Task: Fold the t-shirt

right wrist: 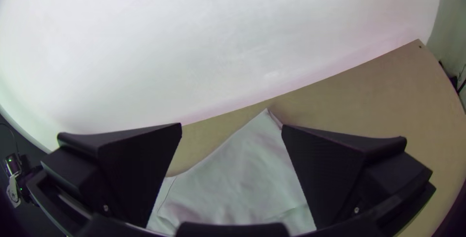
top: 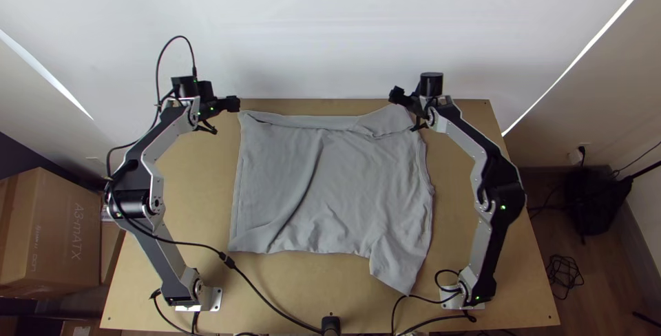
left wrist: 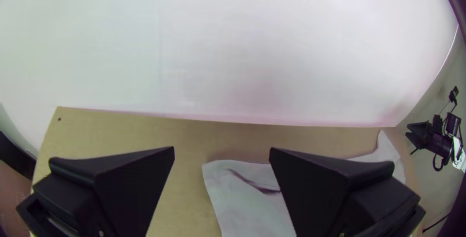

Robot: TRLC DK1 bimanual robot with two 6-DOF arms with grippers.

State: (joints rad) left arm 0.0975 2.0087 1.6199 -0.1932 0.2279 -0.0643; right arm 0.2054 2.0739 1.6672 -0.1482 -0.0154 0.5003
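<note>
We see cardboard boxes [top: 58, 229] left of the light wooden desk [top: 513, 267]. To its right we find 1 black object [top: 595, 202] (too dark to name) and tangled cable [top: 564, 273] on the floor [top: 609, 267]. A white wall [top: 310, 26] rises behind.

A lab-like robotics workspace
Left arm [top: 164, 257] and right arm [top: 484, 243] mounted on a wooden table [top: 200, 205]; white backdrop [top: 310, 33], tangled cable [top: 564, 275], cardboard boxes [top: 58, 233].

1. T-shirt [top: 344, 191]: matt cloth, creased.
2. Tabletop [top: 200, 198]: smooth, wood-like, low sheen.
3. Left tool [top: 238, 104], right tool [top: 395, 95]: matt black, plastic-looking.
4. Arm links [top: 162, 257]: smooth, metal-looking.
5. Boxes [top: 65, 233]: matt cardboard.
6. Wall [top: 310, 26]: smooth, faint sheen.
</note>
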